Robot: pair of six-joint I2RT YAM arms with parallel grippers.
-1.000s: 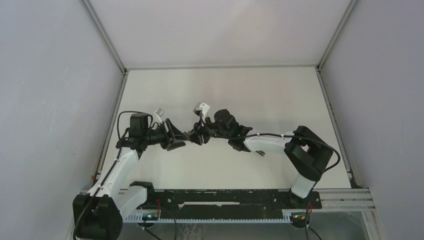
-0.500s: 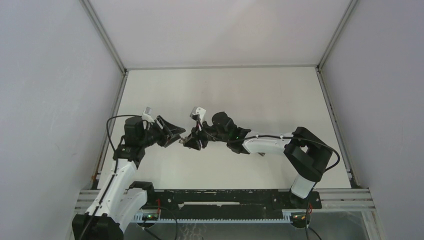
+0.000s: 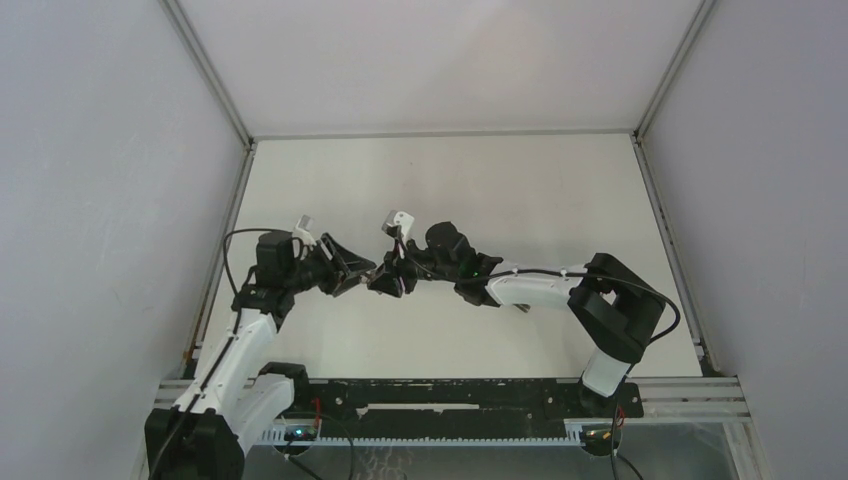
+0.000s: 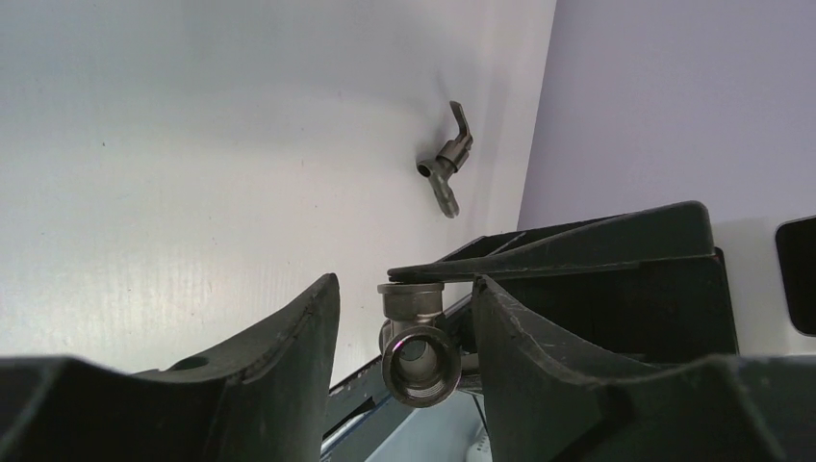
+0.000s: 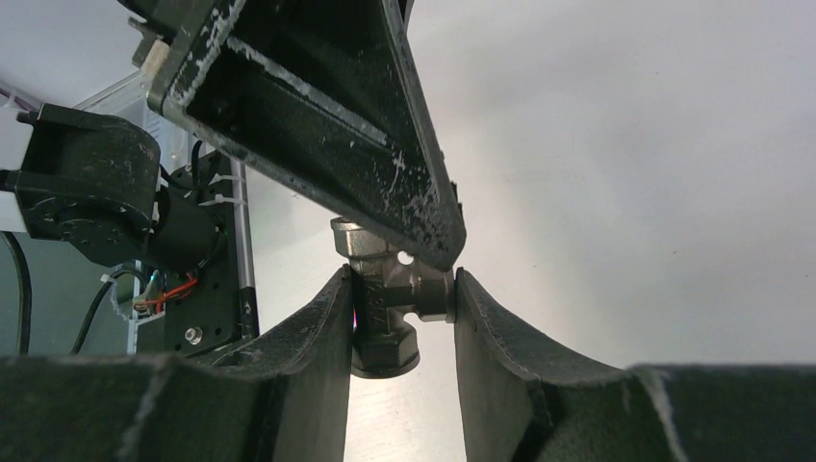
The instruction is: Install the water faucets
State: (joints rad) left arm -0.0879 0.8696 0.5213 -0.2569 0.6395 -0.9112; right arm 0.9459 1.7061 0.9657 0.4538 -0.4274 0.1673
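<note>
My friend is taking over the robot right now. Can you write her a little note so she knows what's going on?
Right gripper: shut on the short fitting, holding it up off the table, mid-table.
Left gripper: open, one finger on each side of the fitting, not pinching it.
Tap with lever: lying by itself on the table near the wall, nobody touching it.
Done: fitting lifted.
Left: grab the tap and join the two pieces.

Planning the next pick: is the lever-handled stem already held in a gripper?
No, the lever-handled stem lies alone on the table, while the right gripper holds only the stubby fitting.
</note>
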